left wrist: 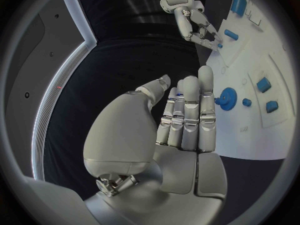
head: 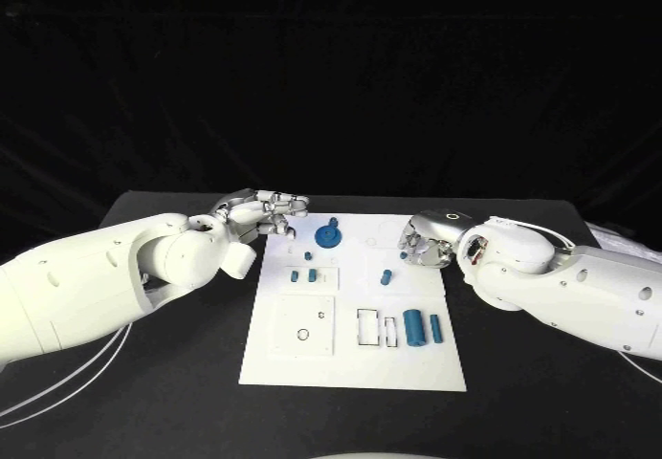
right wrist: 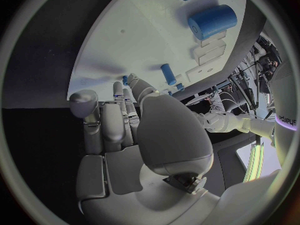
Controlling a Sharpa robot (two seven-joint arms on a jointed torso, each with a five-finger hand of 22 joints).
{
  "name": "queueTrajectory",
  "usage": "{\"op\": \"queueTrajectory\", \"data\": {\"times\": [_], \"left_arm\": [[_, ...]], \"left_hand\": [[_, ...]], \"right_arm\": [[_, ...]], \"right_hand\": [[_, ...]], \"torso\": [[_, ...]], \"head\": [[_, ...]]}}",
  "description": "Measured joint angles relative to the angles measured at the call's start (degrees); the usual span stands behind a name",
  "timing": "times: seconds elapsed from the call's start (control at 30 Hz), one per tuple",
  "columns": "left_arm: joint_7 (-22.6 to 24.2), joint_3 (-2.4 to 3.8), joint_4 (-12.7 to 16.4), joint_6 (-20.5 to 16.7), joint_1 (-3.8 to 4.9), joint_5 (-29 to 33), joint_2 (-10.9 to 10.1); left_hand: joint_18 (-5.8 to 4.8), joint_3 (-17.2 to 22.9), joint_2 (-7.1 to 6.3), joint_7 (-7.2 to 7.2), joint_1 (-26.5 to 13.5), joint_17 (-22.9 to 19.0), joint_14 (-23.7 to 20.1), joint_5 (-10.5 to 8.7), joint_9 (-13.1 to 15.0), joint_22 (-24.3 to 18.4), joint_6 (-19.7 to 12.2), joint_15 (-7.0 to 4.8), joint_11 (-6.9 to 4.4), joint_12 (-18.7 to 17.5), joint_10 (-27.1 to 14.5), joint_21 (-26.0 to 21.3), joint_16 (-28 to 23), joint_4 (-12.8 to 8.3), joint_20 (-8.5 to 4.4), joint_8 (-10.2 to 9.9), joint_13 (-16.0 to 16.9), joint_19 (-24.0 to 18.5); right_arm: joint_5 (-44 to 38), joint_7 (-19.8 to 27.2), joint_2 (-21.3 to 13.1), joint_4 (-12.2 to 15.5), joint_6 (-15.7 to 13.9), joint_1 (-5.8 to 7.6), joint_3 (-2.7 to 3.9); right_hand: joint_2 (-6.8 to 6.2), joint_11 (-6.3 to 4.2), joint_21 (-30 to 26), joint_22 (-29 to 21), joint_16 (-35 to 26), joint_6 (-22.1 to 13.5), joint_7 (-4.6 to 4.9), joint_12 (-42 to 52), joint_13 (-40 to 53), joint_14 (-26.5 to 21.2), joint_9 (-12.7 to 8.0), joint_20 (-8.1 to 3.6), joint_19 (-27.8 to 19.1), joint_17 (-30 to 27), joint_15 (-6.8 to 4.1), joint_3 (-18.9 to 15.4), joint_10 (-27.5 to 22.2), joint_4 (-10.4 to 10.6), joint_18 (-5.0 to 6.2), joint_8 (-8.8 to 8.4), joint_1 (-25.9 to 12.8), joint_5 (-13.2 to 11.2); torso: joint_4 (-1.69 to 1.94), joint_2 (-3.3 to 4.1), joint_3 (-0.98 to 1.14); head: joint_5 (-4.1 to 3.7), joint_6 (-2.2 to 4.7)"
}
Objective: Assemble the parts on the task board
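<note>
Head view shows the white rectangular task board [head: 352, 368] lying in the middle of the black table [head: 165, 402], with the small blue plastic parts spread over it: a round blue gear-like piece [head: 328, 235] near the far edge, two short blue blocks [head: 303, 276] standing just below it, a small blue peg [head: 386, 277] toward the right, and a thick blue cylinder [head: 412, 328] beside a slim blue bar [head: 436, 329] near the front right. The left hand [head: 262, 212] hovers at the board's far left corner, just beside the gear-like piece; in the left wrist view its fingers [left wrist: 187, 115] lie straight and side by side, loose and holding nothing. The right hand [head: 425, 239] sits over the board's far right edge, near the small peg. In the right wrist view its fingers [right wrist: 119, 120] reach down toward the board surface, with the thumb and finger tips at a small blue piece, but I cannot tell whether they pinch it. Nothing looks seated by either hand yet, so the assembly seems at an early stage. The main risk, as I judge it, is the right hand brushing the small peg and rolling it away, since it lies loose on a smooth plate. The left hand could likewise nudge the gear-like piece sideways if it closes from a poor angle, and any firm push might slide the board itself across the table.
</note>
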Motion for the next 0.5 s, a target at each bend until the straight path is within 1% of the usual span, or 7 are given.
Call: {"op": "queueTrajectory", "data": {"times": [0.07, 0.17, 0.23, 0.3, 0.4, 0.47, 0.5], "left_arm": [[0.4, -0.01, 0.3, -0.1, -0.01, 0.6, -0.1], [0.8, -0.02, 0.7, -0.3, -0.01, 1.4, -0.2], [1.1, -0.03, 0.9, -0.5, -0.02, 1.7, -0.3], [1.2, -0.05, 1.0, -0.5, -0.04, 1.9, -0.3], [1.4, -0.06, 1.2, -0.7, -0.05, 2.3, -0.4], [1.5, -0.06, 1.3, -0.7, -0.05, 2.4, -0.4], [1.5, -0.06, 1.3, -0.8, -0.05, 2.5, -0.4]], "left_hand": [[0.0, -0.4, 0.0, 0.0, 0.0, -0.1, 0.0, 0.0, 0.0, -0.1, 0.0, 0.0, -0.1, 0.0, -0.3, 0.0, -0.3, -0.1, 0.0, 0.0, 0.0, 0.0], [-0.01, -0.4, 0.02, 0.01, 0.0, -0.2, -0.1, 0.0, 0.0, -0.3, -0.4, 0.09, 0.08, 0.0, -0.5, -0.3, -0.3, -0.1, 0.0, 0.0, 0.0, 0.0], [-0.01, -0.4, 0.15, 0.01, 0.2, -0.3, -0.2, 0.0, 0.0, -0.4, -0.4, 0.2, 0.08, 0.0, -0.5, -0.3, -0.3, -0.1, 0.0, 0.0, 0.0, 0.0], [-0.01, -0.8, 0.25, 0.01, 0.3, -0.4, -0.2, 0.0, 0.0, -0.5, -0.4, 0.2, 0.08, 0.3, -0.5, -0.4, -0.3, -0.1, 0.0, 0.0, 0.0, 0.0], [-0.01, -0.8, 0.25, 0.21, 0.3, -0.4, -0.2, 0.0, 0.0, -0.6, -0.6, 0.2, 0.16, 0.3, -0.8, -0.5, -0.3, -0.1, 0.0, 0.0, 0.0, 0.0], [-0.02, -0.8, 0.25, 0.21, 0.3, -0.4, -0.2, 0.0, 0.0, -0.6, -0.6, 0.2, 0.08, 0.3, -0.9, -0.5, -0.3, -0.1, 0.0, 0.0, 0.0, 0.0], [-0.02, -0.8, 0.25, 0.21, 0.3, -0.5, -0.2, 0.0, 0.0, -0.7, -0.6, 0.2, 0.08, 0.3, -0.9, -0.5, -0.3, -0.1, 0.0, 0.0, 0.0, 0.0]], "right_arm": [[-0.2, 0.0, 0.4, -0.2, 0.1, -0.14, 0.01], [-0.4, 0.0, 0.8, -0.6, 0.3, -0.24, 0.03], [-0.5, 0.0, 1.0, -0.8, 0.3, -0.26, 0.05], [-0.5, 0.0, 1.1, -1.0, 0.5, -0.29, 0.07], [-0.7, 0.0, 1.4, -1.4, 0.9, -0.34, 0.12], [-1.0, -0.1, 1.7, -1.6, 1.3, -0.4, 0.16], [-1.2, -0.2, 1.8, -1.7, 1.5, -0.43, 0.19]], "right_hand": [[0.0, 0.0, 0.0, 0.0, 0.0, 0.0, 0.0, -0.2, -0.1, 0.0, 0.0, 0.0, 0.0, 0.0, 0.0, 0.3, 0.0, 0.1, 0.0, -0.22, 0.0, 0.0], [0.0, 0.0, 0.0, 0.1, 0.0, 0.0, -0.02, -0.2, -0.5, 0.0, 0.0, 0.0, 0.0, 0.0, 0.0, 0.9, 0.0, 0.0, 0.0, -0.22, 0.0, 0.0], [0.0, -0.02, 0.0, 0.1, 0.0, 0.3, -0.26, -0.2, -0.8, 0.0, 0.0, 0.0, 0.0, 0.0, 0.0, 1.6, 0.0, -0.2, 0.0, -0.22, 0.0, -0.2], [0.0, -0.36, 0.0, 0.3, 0.0, 0.4, -0.39, -0.2, -1.1, 0.0, 0.0, 0.0, 0.0, 0.0, 0.0, 2.3, 0.4, -0.3, 0.0, -0.22, 0.0, -0.7], [0.0, -0.57, 0.0, 0.7, 0.1, 1.4, -0.81, -0.2, -2.0, 0.0, 0.2, -0.06, 0.1, 0.4, 0.0, 4.0, 1.1, -0.7, 0.0, -0.22, 0.0, -2.8], [0.0, -0.8, 0.3, 1.1, 0.4, 2.2, -0.95, -0.2, -2.4, 0.0, 0.2, -0.33, 0.3, 0.8, 0.0, 4.9, 1.8, -1.0, 0.0, -0.22, 0.0, -4.4], [0.0, -0.96, 0.5, 1.3, 0.5, 2.4, -1.0, -0.2, -2.5, 0.0, 0.3, -0.33, 0.3, 0.9, -0.09, 5.1, 2.0, -1.2, 0.0, -0.23, 0.0, -4.6]], "torso": [[-0.04, 0.0, 0.01], [-0.05, 0.0, 0.04], [-0.04, 0.0, 0.04], [-0.04, 0.0, 0.04], [-0.02, -0.01, 0.04], [-0.02, -0.01, 0.06], [-0.03, -0.01, 0.07]], "head": [[0.02, -0.07], [0.03, -0.16], [-0.02, -0.21], [-0.04, -0.26], [-0.05, -0.38], [0.02, -0.44], [0.04, -0.47]]}}
